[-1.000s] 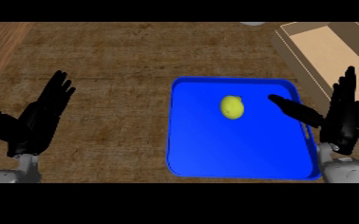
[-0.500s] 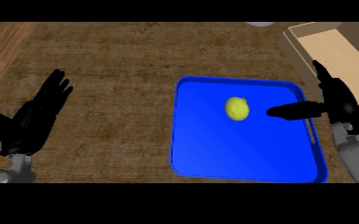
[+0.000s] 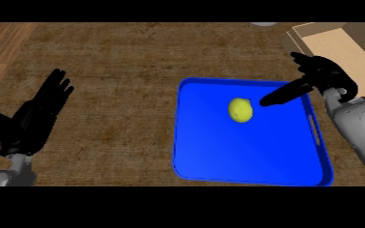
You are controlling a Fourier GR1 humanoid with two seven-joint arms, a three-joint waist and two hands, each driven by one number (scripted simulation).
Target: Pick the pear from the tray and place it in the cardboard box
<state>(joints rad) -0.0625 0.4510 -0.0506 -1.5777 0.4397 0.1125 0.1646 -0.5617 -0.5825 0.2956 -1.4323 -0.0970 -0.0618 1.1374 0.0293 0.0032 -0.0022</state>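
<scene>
Pear (image 3: 241,110): lay on blue tray (image 3: 235,159), far half.
Right hand (image 3: 327,76): open, empty, just right of pear.
Left hand (image 3: 35,118): open, empty, left edge.

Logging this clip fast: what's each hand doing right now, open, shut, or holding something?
Left hand: open, resting at the left edge, holding nothing.
Right hand: open, thumb pointing toward the pear, holding nothing.

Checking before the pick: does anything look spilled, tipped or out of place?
Nothing stands out. The pear lies on the blue tray, the cardboard box sits past its far right corner, and the open right hand is near the pear.
</scene>
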